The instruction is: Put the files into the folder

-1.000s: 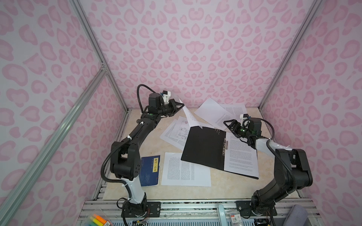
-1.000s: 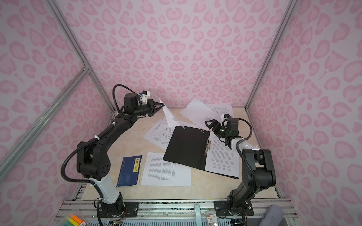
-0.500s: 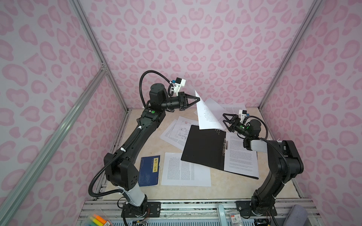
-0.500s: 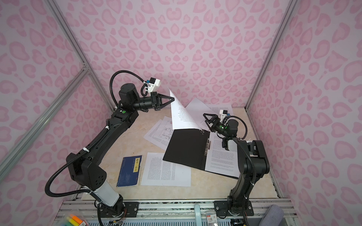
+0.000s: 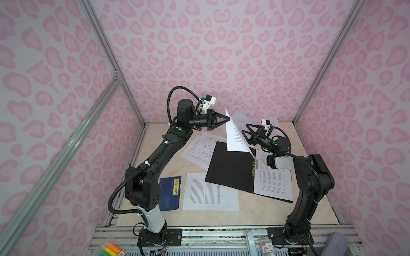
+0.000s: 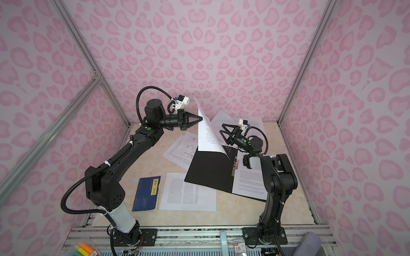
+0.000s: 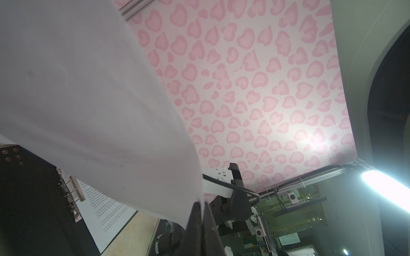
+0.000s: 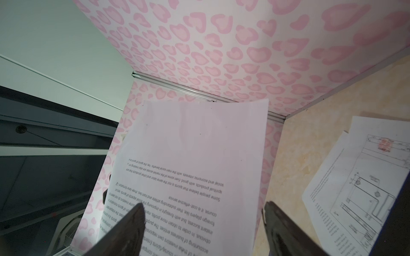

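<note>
My left gripper [image 5: 229, 119] [image 7: 200, 204] is shut on the edge of one white printed sheet [image 5: 235, 137] [image 7: 99, 99], holding it upright in the air. The sheet's lower end hangs over the folder [image 5: 230, 168] [image 6: 210, 170], which lies open with its black inside up. Another file [image 5: 274, 179] lies on the folder's right half beside the metal fastener [image 5: 255, 165]. On the sheet's far side my right gripper [image 5: 245, 129] [image 8: 203, 206] is open, its fingers pointing at the sheet's printed face, just short of it. More files lie loose: one at the front [image 5: 209, 191], some with a line drawing [image 5: 203, 148], others at the back [image 5: 275, 123].
A dark blue book [image 5: 170, 192] with a yellow label lies at the front left, next to the left arm's base. Highlighters [image 5: 111, 248] sit below the table's front rail. Pink patterned walls close in the left, back and right sides.
My left gripper has lifted the sheet higher and carried it right, over the folder. The right gripper rose towards the sheet, and its jaws have narrowed slightly.
</note>
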